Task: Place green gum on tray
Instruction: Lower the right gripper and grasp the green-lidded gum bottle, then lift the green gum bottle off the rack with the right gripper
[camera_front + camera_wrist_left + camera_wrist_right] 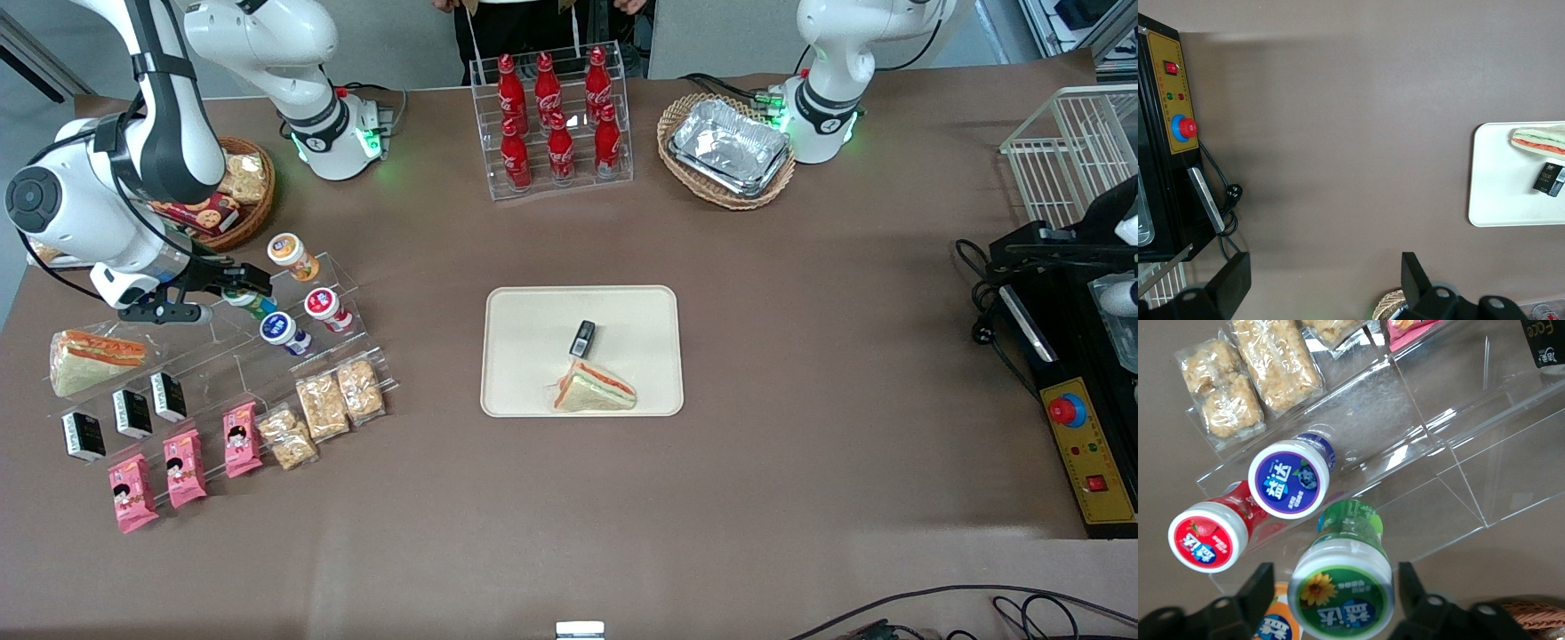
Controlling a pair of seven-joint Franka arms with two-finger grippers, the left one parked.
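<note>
I want the end effector square on the green gum before I close, clear of the blue-lidded bottle beside it. Its fingers stand open, flanking the gum's lid on the clear rack near the desk's working-arm edge; the tray waits mid-desk.

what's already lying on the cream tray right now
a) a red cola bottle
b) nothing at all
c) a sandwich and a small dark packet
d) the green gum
c: the tray holds a sandwich and a small dark packet, while the green gum sits between the open fingers of the tool at the clear rack, toward the working arm's end of the table.
</note>
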